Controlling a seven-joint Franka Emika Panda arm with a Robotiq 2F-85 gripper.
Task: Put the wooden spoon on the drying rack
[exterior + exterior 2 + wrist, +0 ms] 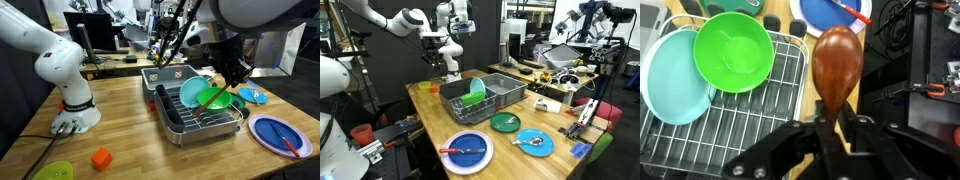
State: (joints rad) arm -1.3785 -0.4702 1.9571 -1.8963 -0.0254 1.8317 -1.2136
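My gripper (pixel 830 115) is shut on the handle of the wooden spoon (pixel 837 60), whose dark oval bowl end points away from me. In the wrist view the spoon hangs over the wooden table just beside the edge of the drying rack (pixel 740 135). The rack holds a green bowl (pixel 733 50) and a light teal plate (pixel 670 85). In both exterior views the gripper (pixel 236 72) (pixel 437 65) hovers above one end of the rack (pixel 195 122) (pixel 495 98). The spoon is plain to see in the first of them but hard to make out in the second.
A blue plate (pixel 272 132) with a red utensil (pixel 290 145) lies beside the rack, and a small blue plate (pixel 253 96) lies behind it. A green plate (pixel 504 122) and a light blue plate (pixel 534 142) lie near the table's edge. An orange block (pixel 101 158) sits near the robot base (pixel 72 105).
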